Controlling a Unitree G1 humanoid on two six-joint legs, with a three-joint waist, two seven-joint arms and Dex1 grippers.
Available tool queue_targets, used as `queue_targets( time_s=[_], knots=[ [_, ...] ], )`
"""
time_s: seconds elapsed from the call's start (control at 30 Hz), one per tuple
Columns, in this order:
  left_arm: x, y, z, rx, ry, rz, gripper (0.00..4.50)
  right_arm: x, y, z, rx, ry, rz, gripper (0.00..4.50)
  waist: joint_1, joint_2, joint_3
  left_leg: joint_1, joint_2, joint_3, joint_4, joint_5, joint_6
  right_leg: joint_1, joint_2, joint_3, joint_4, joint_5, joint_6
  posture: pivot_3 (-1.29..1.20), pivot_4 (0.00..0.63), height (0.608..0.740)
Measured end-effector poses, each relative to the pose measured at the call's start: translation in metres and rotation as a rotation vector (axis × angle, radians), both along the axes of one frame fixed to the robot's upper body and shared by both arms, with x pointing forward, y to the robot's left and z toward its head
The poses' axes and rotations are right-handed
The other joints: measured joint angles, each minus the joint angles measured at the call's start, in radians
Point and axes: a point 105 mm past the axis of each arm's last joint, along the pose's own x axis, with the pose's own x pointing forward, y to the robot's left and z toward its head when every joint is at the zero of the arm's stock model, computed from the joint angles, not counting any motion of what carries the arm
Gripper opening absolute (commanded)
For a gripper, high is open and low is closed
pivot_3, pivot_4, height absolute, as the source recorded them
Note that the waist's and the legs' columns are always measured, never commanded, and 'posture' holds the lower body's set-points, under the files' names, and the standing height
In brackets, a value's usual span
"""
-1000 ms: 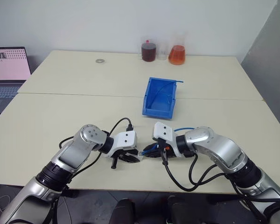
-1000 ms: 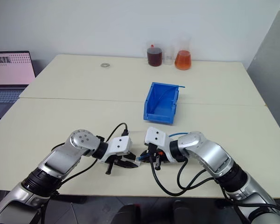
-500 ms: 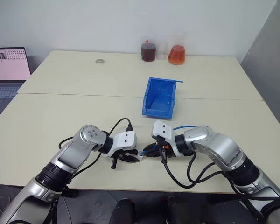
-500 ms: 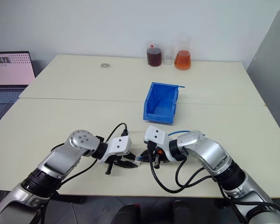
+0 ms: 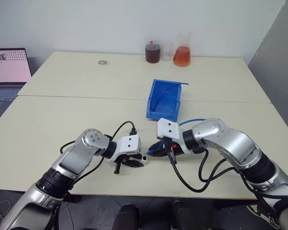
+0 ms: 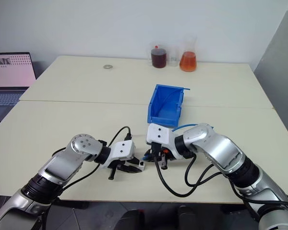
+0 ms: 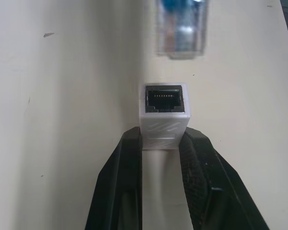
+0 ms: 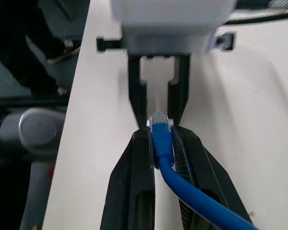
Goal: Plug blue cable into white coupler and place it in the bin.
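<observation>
Here you see both arms meeting low over the near edge of the bench (image 5: 62, 110). The left end effector (image 7: 164, 139) is clenched on the white coupler (image 7: 164, 115): its two black fingers (image 7: 129, 158) press the coupler's ribbed sides, and the dark socket end with its row of contacts faces outward, away from the wrist. The coupler sits just above the bench surface.

The right end effector (image 8: 159, 136) is clenched on the blue cable (image 8: 165, 158), gripping it just behind the clear plug (image 8: 158, 117). The plug projects slightly past the fingertips and points toward the left end effector. The rest of the cable trails back from the fingers and arcs over the right forearm, as you can see in the head views.

In the left wrist view the plug hangs blurred, a little to the right of the coupler's socket and apart from it; the plug is not yet seated. In the head views the two end effectors face each other tip to tip with the coupler between them.

The bin (image 5: 156, 103) stands on the bench beyond the end effectors, well apart from them. A second blue cord lies across its interior, one end over the rim
</observation>
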Motion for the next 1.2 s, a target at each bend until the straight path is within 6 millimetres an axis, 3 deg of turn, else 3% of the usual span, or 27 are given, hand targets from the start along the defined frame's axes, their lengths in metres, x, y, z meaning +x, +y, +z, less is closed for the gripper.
queue_targets(
  time_s=[0.3, 1.2],
  knots=[
    [-0.001, 0.001, 0.000, -0.005, -0.002, 0.010, 0.76, 0.008, -0.016, -0.008, -0.076, -0.043, -0.001, 0.27, -0.001, 0.000, 0.000, 0.000, 0.000, 0.000, 0.000, 0.000, 0.000, 0.000, 0.000, 0.000, 0.000, 0.000, 0.000, 0.00, 0.150, 0.740],
    [-0.001, 0.001, 0.000, -0.008, 0.003, 0.019, 0.76, 0.002, 0.010, -0.019, -0.061, -0.011, 0.043, 0.27, -0.001, 0.000, 0.000, 0.000, 0.000, 0.000, 0.000, 0.000, 0.000, 0.000, 0.000, 0.000, 0.000, 0.000, 0.000, 0.00, 0.150, 0.740]
  ],
)
